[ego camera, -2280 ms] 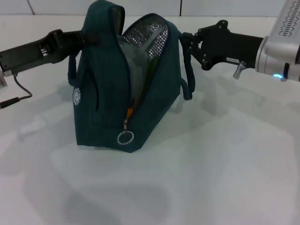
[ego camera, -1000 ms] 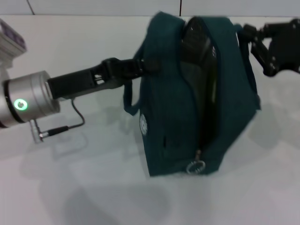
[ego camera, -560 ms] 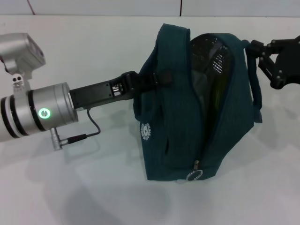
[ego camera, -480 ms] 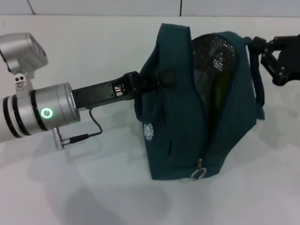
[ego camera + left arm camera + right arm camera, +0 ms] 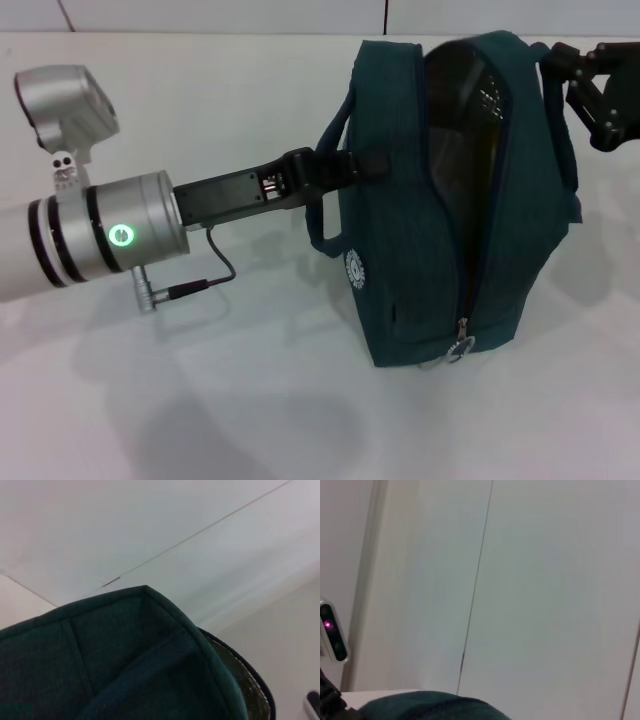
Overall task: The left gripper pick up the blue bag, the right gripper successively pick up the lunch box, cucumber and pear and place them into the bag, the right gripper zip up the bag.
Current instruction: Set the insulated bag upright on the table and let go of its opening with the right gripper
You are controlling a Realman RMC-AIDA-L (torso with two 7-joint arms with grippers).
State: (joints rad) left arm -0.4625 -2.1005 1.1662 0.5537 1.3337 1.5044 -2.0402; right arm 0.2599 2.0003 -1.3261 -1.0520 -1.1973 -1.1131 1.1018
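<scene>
Stretching across the whole head view, one white table (image 5: 250, 420) is carrying everything, and one blue bag (image 5: 430, 250) is standing upright on it. Bare tabletop is lying all around the bag, so nothing is standing between it and the arms. The bag's mouth is gaping at the top, its dark lining showing, while the zipper is running down the near end to a single silver ring pull (image 5: 461, 349) at the bottom. One round white logo (image 5: 354, 269) is showing on the side of the bag that faces the left arm.

Two arms are working at the bag. The left gripper (image 5: 365, 165) is reaching in from the logo side, its fingers closing on a loop handle partway down the bag's side. The right gripper (image 5: 560, 62) is sitting at the bag's opposite top corner, touching the fabric there; whether its fingers are clamping anything cannot be told.

Compared with half a second ago, the bag is sitting farther toward the right gripper and standing straighter, and the left arm is reaching farther in with it. The right gripper is staying at that same corner.
</scene>
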